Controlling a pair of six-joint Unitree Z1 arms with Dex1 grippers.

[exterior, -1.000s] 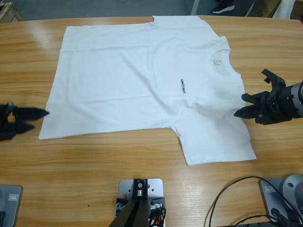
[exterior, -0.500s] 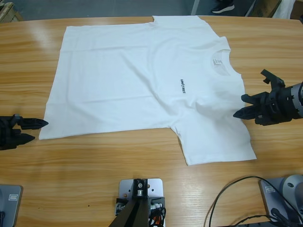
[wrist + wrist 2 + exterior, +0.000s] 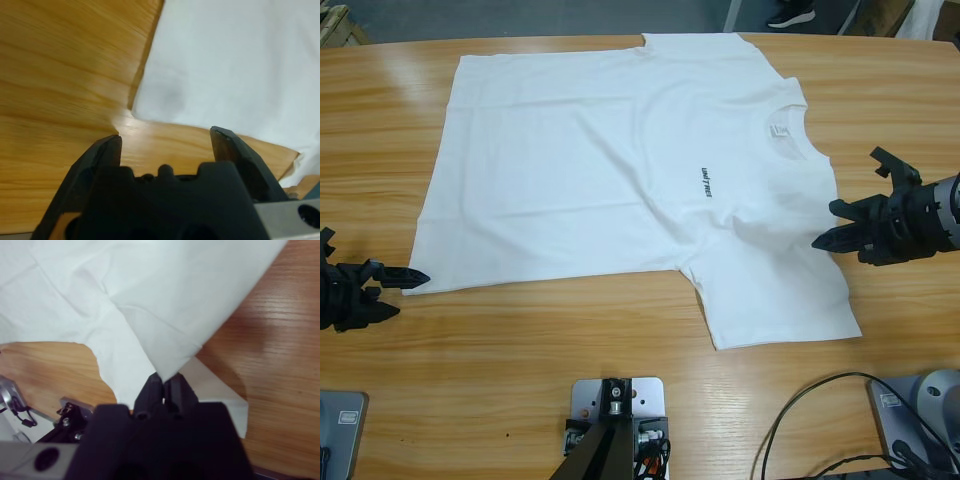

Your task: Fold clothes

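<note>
Left gripper (image 3: 390, 290): I dropped it to the shirt (image 3: 620, 170) hem corner; jaws spread, nothing held
Right gripper (image 3: 832, 225): stayed put; pinching the sleeve edge
Fold: not begun

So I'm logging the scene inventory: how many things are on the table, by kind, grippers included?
T-shirt: 1
Grippers: 2, left gripper and right gripper
Cable: 1
Total: 4
</note>
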